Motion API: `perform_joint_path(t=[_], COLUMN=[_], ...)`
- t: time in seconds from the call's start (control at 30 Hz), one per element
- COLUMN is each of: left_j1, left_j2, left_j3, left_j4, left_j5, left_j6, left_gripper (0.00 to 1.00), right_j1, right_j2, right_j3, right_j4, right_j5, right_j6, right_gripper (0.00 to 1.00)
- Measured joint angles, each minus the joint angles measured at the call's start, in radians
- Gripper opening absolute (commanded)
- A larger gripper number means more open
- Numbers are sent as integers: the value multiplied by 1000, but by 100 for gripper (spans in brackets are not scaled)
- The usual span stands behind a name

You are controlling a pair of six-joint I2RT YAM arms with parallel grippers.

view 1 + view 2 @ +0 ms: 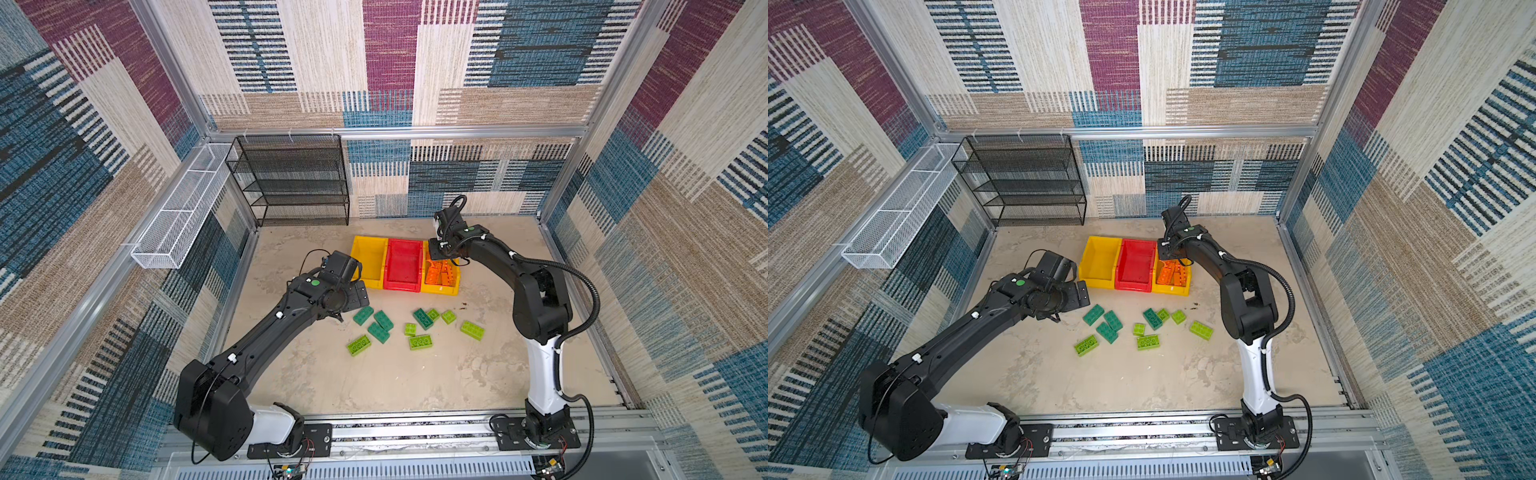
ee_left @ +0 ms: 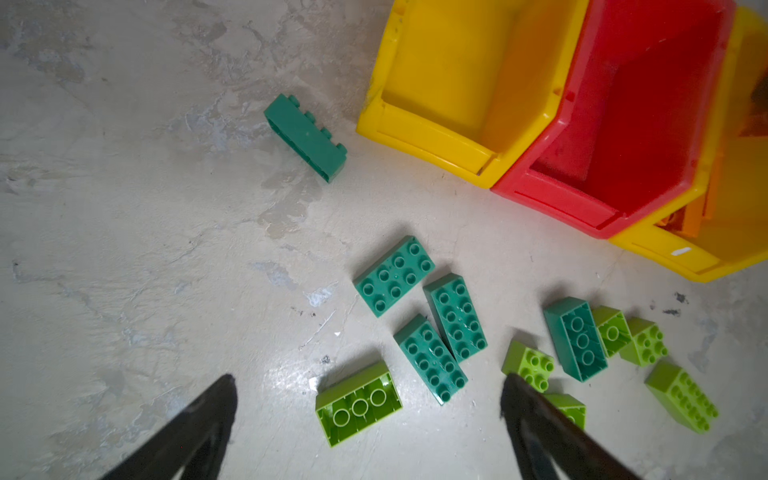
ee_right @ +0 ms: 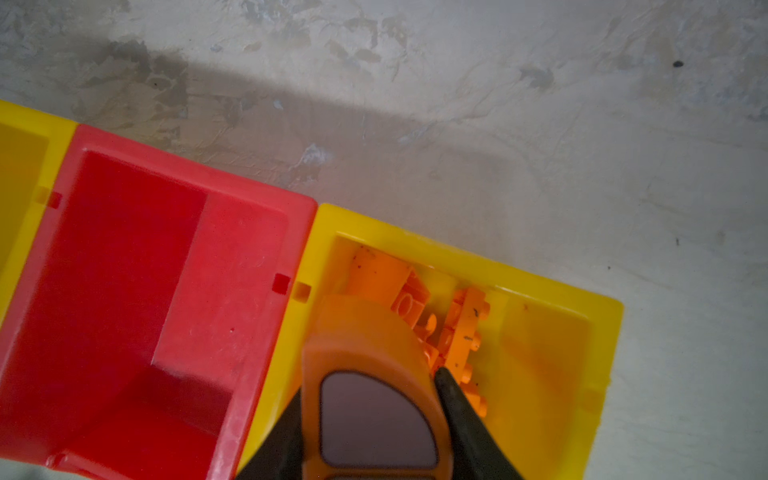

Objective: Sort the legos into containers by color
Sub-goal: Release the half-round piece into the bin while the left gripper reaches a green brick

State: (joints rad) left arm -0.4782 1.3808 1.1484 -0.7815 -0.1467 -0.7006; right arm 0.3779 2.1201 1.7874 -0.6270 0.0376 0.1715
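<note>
Pinching the orange curved piece (image 3: pixel 365 332), bottom middle, by its sides with right jaws; likely light, hard, slippery; left jaws wide open, empty.

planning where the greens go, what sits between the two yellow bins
The red bin, nothing in it, stands between the empty yellow bin and the other yellow bin, which holds orange bricks, set against both. Both top views show it.
</note>
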Motion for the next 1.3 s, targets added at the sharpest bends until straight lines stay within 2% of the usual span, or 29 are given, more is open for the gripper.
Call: perform_joint_path(t=[0.13, 0.17, 0.47, 0.73, 0.93, 1.3], left_j1=[40, 50, 140, 222, 289, 299], left_j2=[39, 50, 181, 321, 394, 563], left_j3=[10, 15, 56, 117, 137, 253], left_j4=[1, 2, 48, 96, 150, 163], left_j5=[25, 29, 56, 48, 74, 103], left_j6=[0, 0, -8, -40, -103, -173], left_gripper=[100, 100, 98, 88, 83, 67], right_j1=[1, 1, 3, 20, 22, 22], right_j2=[-14, -22, -163, -355, -442, -514], right_j3=[-2, -2, 0, -123, -201, -261], right_j4=[-11, -15, -63, -91, -102, -114], right_j5=[1, 2, -5, -28, -24, 25], right_j6=[0, 0, 18, 56, 68, 71], right_gripper=[98, 100, 100, 100, 100, 100])
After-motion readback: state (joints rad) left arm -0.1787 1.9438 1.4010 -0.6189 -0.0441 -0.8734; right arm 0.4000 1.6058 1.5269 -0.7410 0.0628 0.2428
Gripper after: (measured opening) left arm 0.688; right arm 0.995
